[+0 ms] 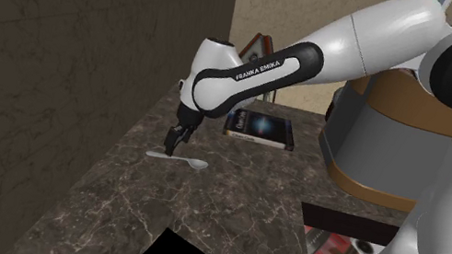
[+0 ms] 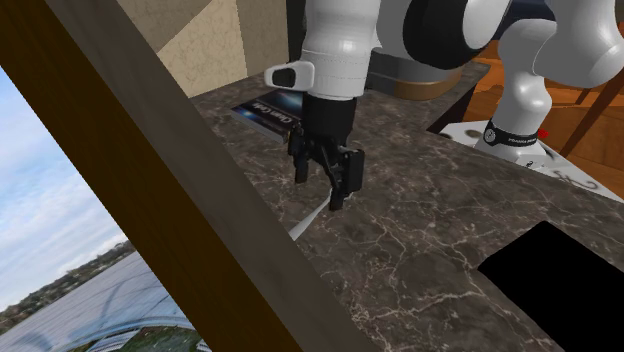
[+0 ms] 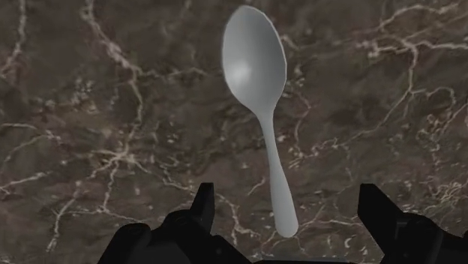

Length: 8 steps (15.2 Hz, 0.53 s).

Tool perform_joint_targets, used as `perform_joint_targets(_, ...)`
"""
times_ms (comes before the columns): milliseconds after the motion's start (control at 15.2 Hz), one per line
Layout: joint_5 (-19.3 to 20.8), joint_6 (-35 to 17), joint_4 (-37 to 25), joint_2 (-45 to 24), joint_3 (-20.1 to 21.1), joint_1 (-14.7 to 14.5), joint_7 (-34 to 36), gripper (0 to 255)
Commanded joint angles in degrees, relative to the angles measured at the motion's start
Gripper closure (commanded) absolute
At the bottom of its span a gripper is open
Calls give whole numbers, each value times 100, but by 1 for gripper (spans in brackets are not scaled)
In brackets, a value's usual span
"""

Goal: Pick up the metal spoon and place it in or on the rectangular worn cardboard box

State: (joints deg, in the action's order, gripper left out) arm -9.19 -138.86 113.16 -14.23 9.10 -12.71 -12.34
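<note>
Our all-black claw [image 1: 173,147] hangs wide open over the glossy pale grey spoon [image 1: 178,159].
We see the spoon lying flat on the dark brown marbled worktop [image 1: 229,215], left of centre in the shoulder view, its handle end between the spread fingers [image 3: 201,206], untouched; a dark blue book [image 1: 259,127] lies up and right of it.

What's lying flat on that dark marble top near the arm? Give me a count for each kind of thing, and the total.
spoon: 1
book: 1
Total: 2
</note>
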Motion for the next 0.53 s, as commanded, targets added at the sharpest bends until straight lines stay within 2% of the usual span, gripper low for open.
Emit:
perform_joint_targets(0, 20, -115, -26, -129, 8, -30, 20, 0)
perform_joint_targets(264, 46, -375, -39, -400, 10, -72, 37, 0)
perform_joint_targets(462, 46, -375, -39, -400, 9, -73, 37, 0)
